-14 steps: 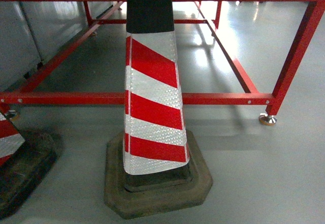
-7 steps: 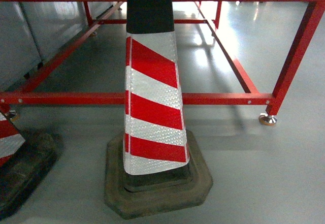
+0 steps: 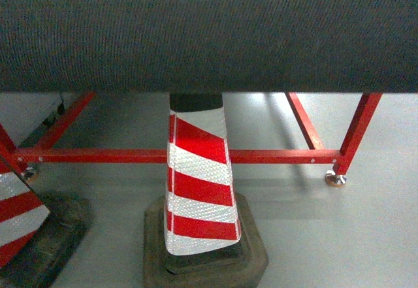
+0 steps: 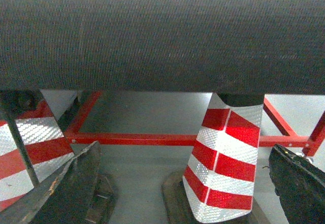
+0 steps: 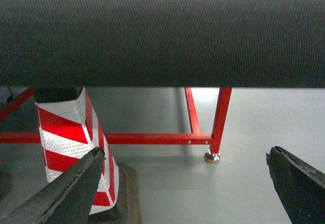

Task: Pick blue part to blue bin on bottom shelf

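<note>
Dark woven band [image 3: 209, 33] fills the upper part of every view; grey floor [image 3: 326, 236] lies bare below. Red steel frame [image 3: 196, 155] crosses behind the red-white striped cone [image 3: 199, 196] on its black base. Left end effector [image 4: 177, 193] and right end effector [image 5: 183, 193] spread wide, empty. Blue part, blue bin, bottom shelf out of sight.
</note>
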